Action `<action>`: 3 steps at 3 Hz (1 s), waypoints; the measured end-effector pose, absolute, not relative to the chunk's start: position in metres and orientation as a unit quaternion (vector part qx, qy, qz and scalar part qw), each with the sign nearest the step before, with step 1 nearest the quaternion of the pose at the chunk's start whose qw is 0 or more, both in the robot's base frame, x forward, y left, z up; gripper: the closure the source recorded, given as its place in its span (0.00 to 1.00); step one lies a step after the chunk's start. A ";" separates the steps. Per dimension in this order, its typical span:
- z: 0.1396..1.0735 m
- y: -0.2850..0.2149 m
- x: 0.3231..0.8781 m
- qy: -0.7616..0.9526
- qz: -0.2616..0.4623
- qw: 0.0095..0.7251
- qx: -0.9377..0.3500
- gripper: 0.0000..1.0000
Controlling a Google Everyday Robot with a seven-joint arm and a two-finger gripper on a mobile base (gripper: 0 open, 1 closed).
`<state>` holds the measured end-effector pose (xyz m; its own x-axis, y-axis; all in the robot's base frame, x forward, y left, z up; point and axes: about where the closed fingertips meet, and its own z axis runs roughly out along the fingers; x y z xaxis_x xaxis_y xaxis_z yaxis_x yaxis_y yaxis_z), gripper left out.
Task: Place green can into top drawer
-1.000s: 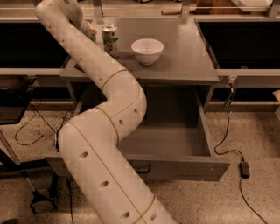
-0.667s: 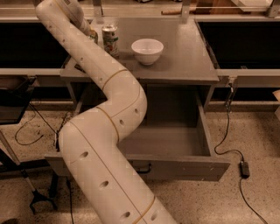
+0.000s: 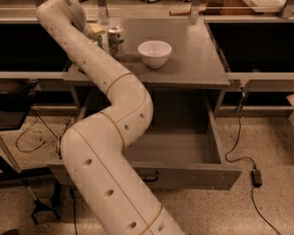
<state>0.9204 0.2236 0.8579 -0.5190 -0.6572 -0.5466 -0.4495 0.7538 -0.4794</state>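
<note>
The top drawer point(image 3: 216, 137) is pulled wide open under the grey table, and the part of it I can see holds nothing. Its front panel point(image 3: 197, 176) faces me, with the dark handle point(image 3: 149, 176) partly behind my arm. My white arm rises from the bottom centre to the table's far left corner. The gripper point(image 3: 102, 13) is up there, above the left end of the tabletop. The green can does not show; my arm hides that spot. A can with a white, green and red label point(image 3: 115, 41) stands just right of my arm.
A white bowl point(image 3: 155, 53) sits on the grey tabletop point(image 3: 193, 59) to the right of the can. A tan object point(image 3: 95, 28) lies to the left of the can. Cables and a power brick point(image 3: 256, 176) lie on the floor at right. Dark shelves flank the table.
</note>
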 end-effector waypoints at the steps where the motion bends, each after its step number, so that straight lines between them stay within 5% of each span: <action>1: 0.845 0.230 0.914 0.864 -0.131 0.354 -0.334 0.01; 3: 0.851 0.230 0.911 0.865 -0.129 0.352 -0.335 0.48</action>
